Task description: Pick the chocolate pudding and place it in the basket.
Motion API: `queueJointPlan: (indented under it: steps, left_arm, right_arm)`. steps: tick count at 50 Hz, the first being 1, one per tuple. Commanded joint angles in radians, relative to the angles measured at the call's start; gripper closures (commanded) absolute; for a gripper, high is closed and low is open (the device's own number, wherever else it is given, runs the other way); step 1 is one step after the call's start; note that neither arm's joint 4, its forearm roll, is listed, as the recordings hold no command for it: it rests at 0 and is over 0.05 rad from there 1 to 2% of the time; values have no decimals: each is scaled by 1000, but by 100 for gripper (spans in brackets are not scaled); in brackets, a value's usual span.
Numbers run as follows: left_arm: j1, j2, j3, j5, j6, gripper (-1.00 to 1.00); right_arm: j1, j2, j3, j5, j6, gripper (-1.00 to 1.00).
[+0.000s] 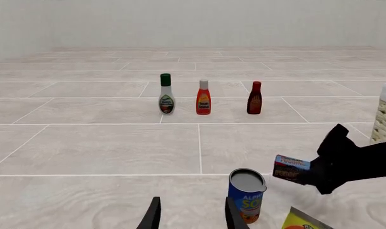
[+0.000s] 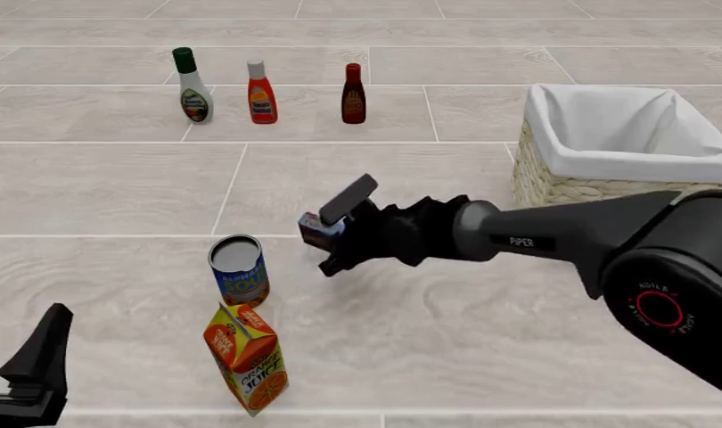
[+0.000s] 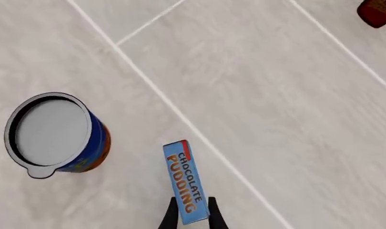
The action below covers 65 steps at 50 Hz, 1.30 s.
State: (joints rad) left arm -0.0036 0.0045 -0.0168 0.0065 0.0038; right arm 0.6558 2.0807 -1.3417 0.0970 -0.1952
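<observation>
Blue-topped choc pudding box [image 3: 185,180] pinched at one end between right gripper [image 3: 191,215] fingers; held off the table surface per front view, just right of and above the can. Label reads "CHOCOLATE PUDDING", dark/orange on blue, legible in right wrist view only. In front view only a small corner of box [image 2: 315,226] seen past the gripper [image 2: 343,234].

Round can [image 2: 239,270], blue label, grey lid with pull tab, upright, near box but apart. Lettering on can partly readable in left wrist view: "ALPH…", "SO…". Orange juice carton [image 2: 247,358] just in front of can, tilted; "JUICE" readable in front view. Only its yellow top corner shows in left wrist view.

Basket [image 2: 539,169], pale wicker w/ white cloth liner, far right, well apart from box. Open table between box and basket; nothing standing in the path.

Three bottles in row at far side: green-cap white one [image 2: 192,87], red one w/ white cap [image 2: 260,93], dark red-brown one [image 2: 354,94]. Labels too small to read.

"PIPER" printed on right arm, front view.

Left gripper [image 1: 191,214] low at near-left edge, fingers spread, holding nothing.
</observation>
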Motion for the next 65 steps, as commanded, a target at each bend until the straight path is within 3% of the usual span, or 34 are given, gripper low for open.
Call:
queueJointPlan:
  steps: [1,9,27,29,40,65]
  left_arm:
    - [0,-4,-2,1,2,-100]
    - [0,-4,5,-7,2,-100]
    - [0,-2,7,-3,-1,-100]
    - [0,-3,8,-9,1,-100]
    - [0,-3,9,-8,0,-100]
    - [0,-3,10,-7,0,-100]
  right_arm:
    - [-10,-144,69,33,-11,100]
    - [-20,-234,105,57,-24,100]
    - [-71,-412,132,136,4,100]
    - [-120,-419,106,152,-13,100]
    - [-165,-493,83,196,25,100]
    - [-332,-582,-45,347,8,100]
